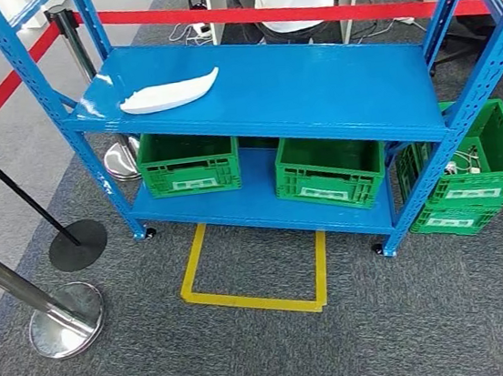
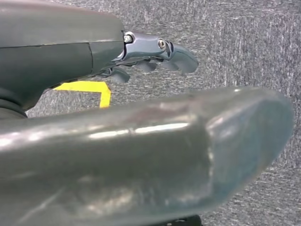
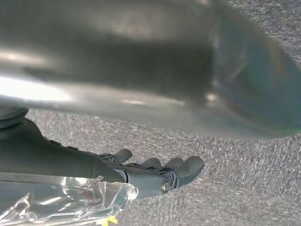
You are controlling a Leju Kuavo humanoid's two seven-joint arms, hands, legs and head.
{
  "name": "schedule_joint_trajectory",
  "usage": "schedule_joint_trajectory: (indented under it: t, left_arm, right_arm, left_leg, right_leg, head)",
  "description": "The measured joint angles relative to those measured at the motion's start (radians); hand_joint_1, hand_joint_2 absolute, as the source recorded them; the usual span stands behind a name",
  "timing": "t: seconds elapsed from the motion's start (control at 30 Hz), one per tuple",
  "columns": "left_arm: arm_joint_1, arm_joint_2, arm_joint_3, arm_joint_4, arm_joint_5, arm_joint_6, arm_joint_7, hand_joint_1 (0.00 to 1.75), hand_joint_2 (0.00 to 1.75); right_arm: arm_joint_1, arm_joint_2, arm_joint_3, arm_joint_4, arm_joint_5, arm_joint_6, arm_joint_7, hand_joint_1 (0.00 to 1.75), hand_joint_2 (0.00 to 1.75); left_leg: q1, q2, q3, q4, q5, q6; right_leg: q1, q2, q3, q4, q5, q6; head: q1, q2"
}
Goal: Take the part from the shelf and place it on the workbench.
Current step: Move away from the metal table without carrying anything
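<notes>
Grey carpet [image 1: 392, 336] surrounds the blue shelf [image 1: 334, 86]; the white part [image 1: 169, 93] lies on its upper deck, green crates [image 1: 190, 163] below, red barrier tape [image 1: 268, 12] behind. Left hand [image 2: 156, 52] and right hand [image 3: 156, 172] hang with fingers [image 2: 179, 57] spread, holding nothing.

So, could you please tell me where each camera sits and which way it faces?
Head view: high on the body, looking forward and down at the blue shelf holding the white part.
Left wrist view: behind the left hand, facing grey carpet and yellow tape.
Right wrist view: behind the right hand, facing carpet.
All three share the carpet.
</notes>
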Motion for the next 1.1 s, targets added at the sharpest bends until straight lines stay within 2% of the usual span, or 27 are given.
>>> schedule_joint_trajectory:
  t: [0.07, 0.13, 0.17, 0.23, 0.33, 0.37, 0.5, 0.7, 0.83, 1.1]
  left_arm:
    - [0.0, 0.001, 0.003, 0.0, -0.001, 0.006, 0.004, 0.0, 1.75]
    - [0.0, 0.001, 0.004, 0.0, -0.007, 0.014, 0.013, 0.0, 1.75]
    - [0.0, 0.001, 0.004, 0.0, -0.009, 0.017, 0.017, 0.0, 1.75]
    - [-0.002, 0.001, 0.004, 0.0, -0.012, 0.019, 0.02, 0.0, 1.75]
    - [-0.002, 0.001, 0.004, 0.0, -0.012, 0.019, 0.021, 0.0, 1.75]
    - [-0.002, 0.001, 0.005, 0.0, -0.012, 0.019, 0.021, 0.0, 1.75]
    - [-0.002, 0.001, 0.005, 0.0, -0.012, 0.019, 0.024, 0.0, 1.75]
    - [-0.001, 0.002, 0.002, 0.0, -0.002, 0.018, 0.035, 0.0, 1.75]
    - [0.005, 0.012, -0.033, 0.0, 0.064, 0.001, 0.059, 0.0, 0.0]
    - [0.025, 0.042, -0.157, -0.002, 0.236, -0.051, 0.111, 0.0, 0.0]
  right_arm:
    - [-0.002, 0.0, -0.001, 0.002, -0.006, 0.001, -0.001, 0.0, 1.75]
    - [-0.006, 0.0, -0.004, 0.006, -0.011, 0.005, -0.003, 0.0, 1.75]
    - [-0.009, 0.0, -0.006, 0.009, -0.012, 0.009, -0.005, 0.0, 1.75]
    - [-0.017, 0.0, -0.012, 0.017, -0.014, 0.017, -0.008, 0.0, 1.75]
    - [-0.026, 0.0, -0.02, 0.024, -0.015, 0.02, -0.01, 0.0, 1.75]
    - [-0.028, 0.0, -0.021, 0.026, -0.015, 0.02, -0.01, 0.0, 1.75]
    - [-0.031, 0.0, -0.026, 0.031, -0.015, 0.02, -0.011, 0.0, 1.75]
    - [-0.037, 0.0, -0.028, 0.042, -0.036, 0.032, -0.014, 0.0, 1.75]
    - [-0.056, -0.006, -0.015, 0.083, -0.093, 0.051, -0.023, 0.0, 0.0]
    - [-0.092, -0.043, 0.053, 0.175, -0.226, 0.088, -0.044, 0.0, 0.0]
  left_leg:
    - [-0.004, -0.002, -0.005, 0.003, 0.001, 0.016]
    - [-0.004, -0.002, -0.008, 0.001, 0.008, 0.035]
    - [-0.004, -0.002, -0.008, -0.001, 0.011, 0.035]
    - [-0.002, -0.002, -0.007, -0.007, 0.016, 0.024]
    - [0.003, -0.002, -0.007, -0.015, 0.021, -0.011]
    - [0.004, -0.002, -0.007, -0.016, 0.021, -0.019]
    - [0.005, -0.002, -0.007, -0.016, 0.018, -0.027]
    - [0.001, -0.002, -0.008, -0.016, 0.017, -0.027]
    - [-0.001, -0.002, -0.008, -0.015, 0.018, -0.025]
    - [-0.001, -0.002, -0.008, -0.015, 0.018, -0.024]
  right_leg:
    - [-0.001, 0.003, 0.005, -0.014, 0.003, -0.006]
    - [0.002, 0.004, 0.004, -0.014, 0.006, -0.01]
    - [0.004, 0.004, 0.003, -0.014, 0.007, -0.012]
    - [0.006, 0.004, 0.0, -0.013, 0.008, -0.017]
    - [0.009, 0.003, -0.004, -0.012, 0.009, -0.022]
    - [0.01, 0.003, -0.005, -0.012, 0.009, -0.022]
    - [0.011, 0.003, -0.012, -0.012, 0.007, -0.025]
    - [0.007, 0.003, -0.01, -0.013, 0.008, -0.024]
    - [0.004, 0.003, -0.004, -0.013, 0.01, -0.021]
    - [0.004, 0.003, -0.005, -0.013, 0.009, -0.021]
  head:
    - [-0.002, 0.0]
    - [-0.002, 0.0]
    - [-0.002, 0.0]
    - [-0.002, 0.0]
    - [-0.002, 0.0]
    - [-0.002, 0.0]
    - [-0.001, 0.0]
    - [-0.001, 0.0]
    - [-0.001, 0.0]
    - [-0.001, 0.0]
